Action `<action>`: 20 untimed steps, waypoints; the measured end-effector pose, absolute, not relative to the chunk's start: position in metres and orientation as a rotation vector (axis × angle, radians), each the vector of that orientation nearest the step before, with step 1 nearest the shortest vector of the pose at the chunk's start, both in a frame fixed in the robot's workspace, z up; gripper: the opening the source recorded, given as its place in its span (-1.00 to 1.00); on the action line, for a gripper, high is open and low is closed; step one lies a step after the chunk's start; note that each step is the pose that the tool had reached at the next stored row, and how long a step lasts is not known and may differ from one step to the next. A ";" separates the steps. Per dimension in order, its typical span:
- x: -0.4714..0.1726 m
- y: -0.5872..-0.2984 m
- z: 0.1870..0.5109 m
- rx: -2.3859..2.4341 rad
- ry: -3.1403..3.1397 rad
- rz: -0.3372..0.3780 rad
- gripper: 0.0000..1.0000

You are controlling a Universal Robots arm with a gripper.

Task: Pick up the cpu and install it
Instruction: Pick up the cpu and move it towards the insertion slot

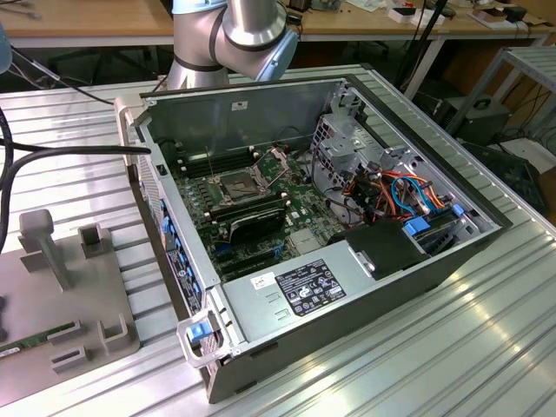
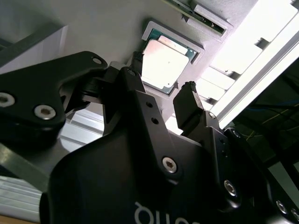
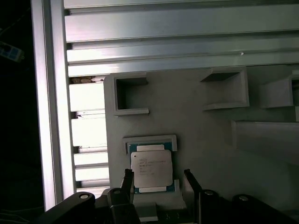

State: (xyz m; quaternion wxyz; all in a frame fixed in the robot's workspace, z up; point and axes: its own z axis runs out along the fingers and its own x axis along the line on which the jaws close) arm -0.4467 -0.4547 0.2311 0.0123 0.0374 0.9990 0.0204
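Note:
The cpu (image 3: 150, 170) is a small square chip with a dull silver top. It lies flat in a shallow pocket of a grey fixture plate (image 3: 196, 126). In both wrist views my gripper (image 3: 159, 183) is open over the chip, one dark fingertip on each side of it and nothing held. The cpu (image 2: 164, 63) shows beyond the spread fingers (image 2: 188, 93) of the gripper (image 2: 163, 74). In the exterior view the open computer case (image 1: 365, 287) holds the motherboard, and its dark square socket (image 1: 239, 184) has its metal frame raised.
The fixture plate (image 1: 61, 295) lies on the slatted aluminium table at the exterior view's left, with raised holders and a memory stick (image 1: 35, 340). Inside the case are a power supply (image 1: 300, 291), drive cage and coloured cables (image 1: 404, 195). The arm (image 1: 234, 35) stands behind the case.

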 end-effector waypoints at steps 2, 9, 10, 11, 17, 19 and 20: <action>-0.447 -0.455 0.229 0.117 3.115 0.063 0.08; -0.447 -0.455 0.220 0.117 3.115 0.063 0.08; -0.447 -0.455 0.219 0.117 3.115 0.063 0.08; -0.447 -0.455 0.218 0.117 3.115 0.063 0.08; -0.447 -0.455 0.218 0.116 3.115 0.060 0.08; -0.447 -0.454 0.218 0.117 3.116 0.060 0.08; -0.447 -0.454 0.218 0.117 3.119 0.060 0.08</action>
